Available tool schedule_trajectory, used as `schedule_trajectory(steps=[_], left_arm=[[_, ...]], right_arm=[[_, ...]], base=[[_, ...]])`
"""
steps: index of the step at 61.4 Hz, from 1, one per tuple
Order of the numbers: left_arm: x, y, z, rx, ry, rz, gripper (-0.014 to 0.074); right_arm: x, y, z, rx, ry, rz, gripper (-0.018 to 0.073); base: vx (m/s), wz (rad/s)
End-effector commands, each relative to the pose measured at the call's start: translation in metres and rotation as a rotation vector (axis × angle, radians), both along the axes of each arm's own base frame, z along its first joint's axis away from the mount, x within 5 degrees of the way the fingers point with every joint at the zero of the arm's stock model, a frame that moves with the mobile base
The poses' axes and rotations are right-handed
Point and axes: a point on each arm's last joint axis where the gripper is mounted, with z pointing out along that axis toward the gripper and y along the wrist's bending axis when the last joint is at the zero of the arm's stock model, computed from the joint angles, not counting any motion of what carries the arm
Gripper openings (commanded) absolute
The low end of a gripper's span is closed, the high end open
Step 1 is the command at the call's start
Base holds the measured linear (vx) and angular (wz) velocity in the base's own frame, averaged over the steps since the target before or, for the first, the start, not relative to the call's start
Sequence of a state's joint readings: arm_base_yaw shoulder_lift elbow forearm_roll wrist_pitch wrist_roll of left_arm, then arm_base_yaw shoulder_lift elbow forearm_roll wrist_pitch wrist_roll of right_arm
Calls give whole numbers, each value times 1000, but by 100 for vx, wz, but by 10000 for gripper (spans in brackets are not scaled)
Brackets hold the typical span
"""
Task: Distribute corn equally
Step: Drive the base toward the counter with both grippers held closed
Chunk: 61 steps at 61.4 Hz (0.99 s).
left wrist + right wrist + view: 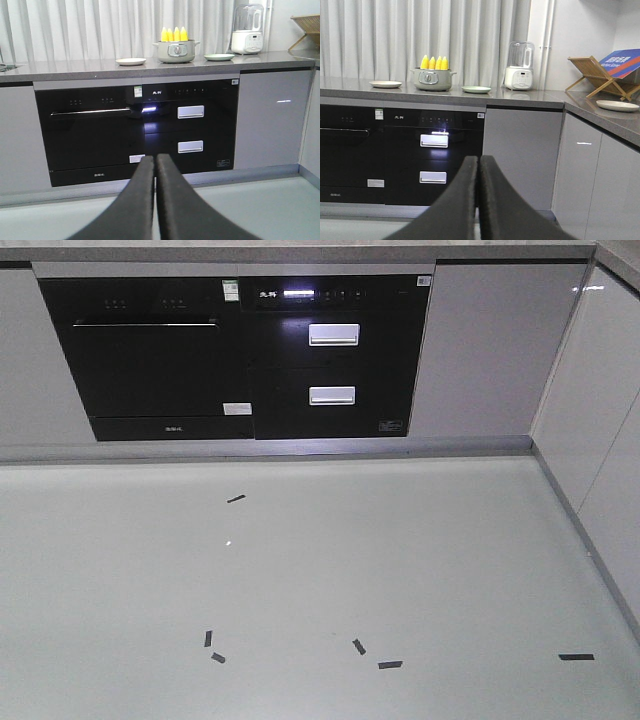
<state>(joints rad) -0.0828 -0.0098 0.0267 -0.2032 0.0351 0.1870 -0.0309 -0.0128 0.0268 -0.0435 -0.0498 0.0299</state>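
Several yellow corn cobs [174,34] stand upright in a grey-green pot [175,51] on the counter; the same corn [434,62] and pot [433,79] show in the right wrist view. A white plate [131,61] lies left of the pot and a green plate [219,57] right of it. My left gripper [155,159] is shut and empty, low and well short of the cabinets. My right gripper [479,160] is also shut with nothing in it. Neither gripper shows in the front view.
A blender [520,72] stands right of the green plate [476,89]. A wooden rack [599,76] and another white plate [617,105] sit on the side counter. Black built-in appliances [235,355] fill the cabinet front. Tape marks [389,664] dot the pale floor.
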Motion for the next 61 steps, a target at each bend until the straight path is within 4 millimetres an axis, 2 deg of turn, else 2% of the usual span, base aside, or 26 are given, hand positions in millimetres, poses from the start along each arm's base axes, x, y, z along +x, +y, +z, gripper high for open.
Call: schedule_trajectory(steps=[1, 61], left_arm=[[-2, 2, 6, -23, -82, 15, -7], [-2, 2, 6, -23, -82, 15, -7]], right_arm=[[-1, 0, 4, -18, -71, -4, -4], [-1, 0, 4, -18, -71, -4, -4]], base=[[1, 2], [7, 0]])
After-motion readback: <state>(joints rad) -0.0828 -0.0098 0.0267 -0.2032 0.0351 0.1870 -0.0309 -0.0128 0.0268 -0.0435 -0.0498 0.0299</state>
